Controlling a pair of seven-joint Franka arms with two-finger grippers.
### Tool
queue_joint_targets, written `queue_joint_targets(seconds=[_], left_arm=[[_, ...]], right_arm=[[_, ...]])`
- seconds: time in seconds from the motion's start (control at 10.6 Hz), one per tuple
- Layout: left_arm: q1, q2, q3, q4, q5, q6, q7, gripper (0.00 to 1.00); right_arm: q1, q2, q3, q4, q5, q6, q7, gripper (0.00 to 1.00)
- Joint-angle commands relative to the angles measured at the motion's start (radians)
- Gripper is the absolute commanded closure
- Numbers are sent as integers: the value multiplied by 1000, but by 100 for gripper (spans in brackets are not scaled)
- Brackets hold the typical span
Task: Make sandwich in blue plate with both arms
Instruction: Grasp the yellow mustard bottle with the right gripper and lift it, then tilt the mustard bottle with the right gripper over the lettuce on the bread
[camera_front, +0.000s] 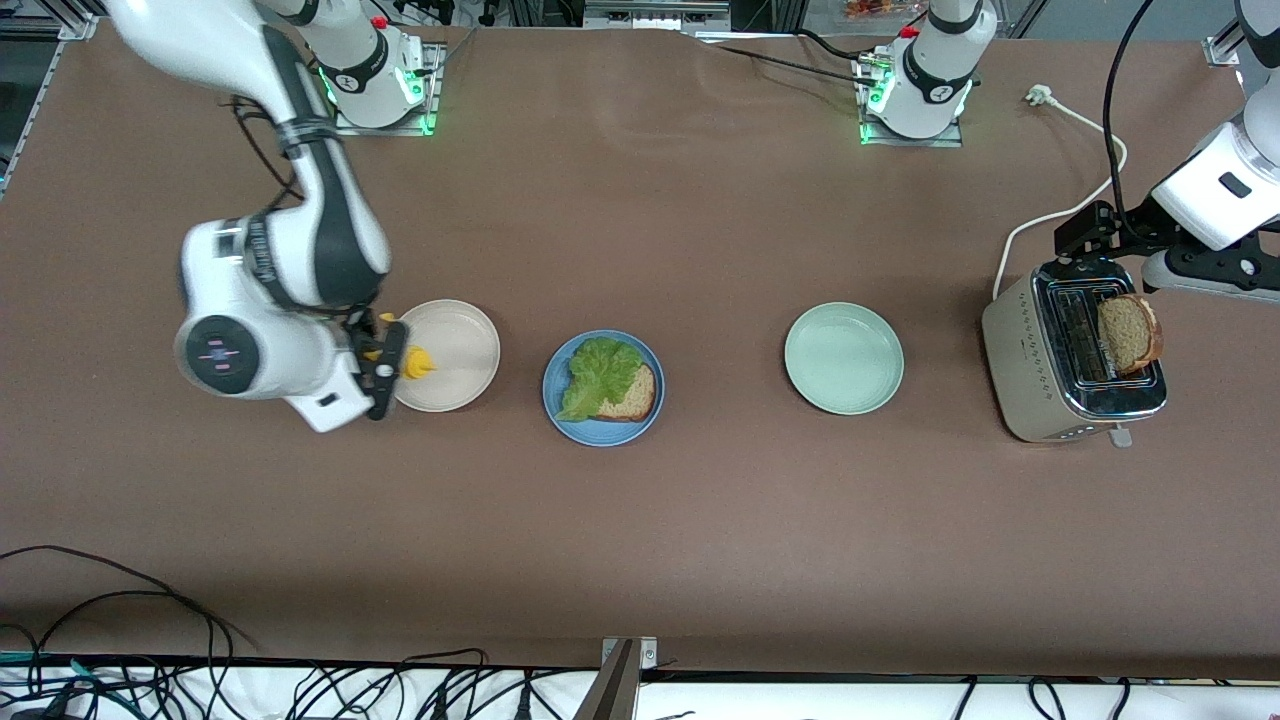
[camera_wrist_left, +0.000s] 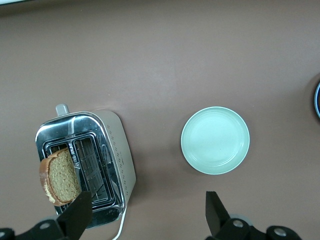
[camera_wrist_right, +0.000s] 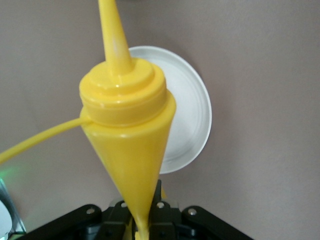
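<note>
At the center of your front view, the blue plate (camera_front: 603, 388) held one bread slice (camera_front: 632, 393) with a lettuce leaf (camera_front: 600, 373) laid over most of it, the crust showing toward the plate's lower-right rim. Beside it, toward the right arm's end of the table, the beige plate (camera_front: 458, 345) carried no food; toward the left arm's end, the pale green plate (camera_front: 844, 358) was likewise bare. At the right of the frame, the toaster (camera_front: 1040, 380) had a second bread slice (camera_front: 1130, 333) standing on edge in one slot, tilted, its broad face turned toward the plates. Your right gripper (camera_front: 385, 365) hung at the beige plate's edge, its arm bent down from the upper left, jaws clenched on a yellow squeeze bottle (camera_wrist_right: 127, 130); the wrist view showed the bottle's long axis running away from the gripper, nozzle outward over that plate. Your left gripper (camera_wrist_left: 147, 212) hovered over the table between toaster and green plate, jaws released and wide.
</note>
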Motion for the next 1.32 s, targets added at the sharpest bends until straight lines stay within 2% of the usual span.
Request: queue_joint_targets(seconds=[0.0,0.09,0.28,0.75,1.22], left_arm=[[3,-16,-2,-14,-10,13,1,0],[5,-16,-2,-14,-10,13,1,0],[5,-16,-4,-14,-10,13,1,0],[3,-16,-2,-12,-8,13,1,0],[3,-14,-2,-12,-8,13,1,0]], right_arm=[[67,77,-13,121,-79,-13,123,90],[79,91,-13,144,-81,-16,144,90],[122,116,-13,174,-148,-18,183,90],[320,180,-14,187,-511,-41,222,90],[479,229,-17,187,-807,-173,273,90]])
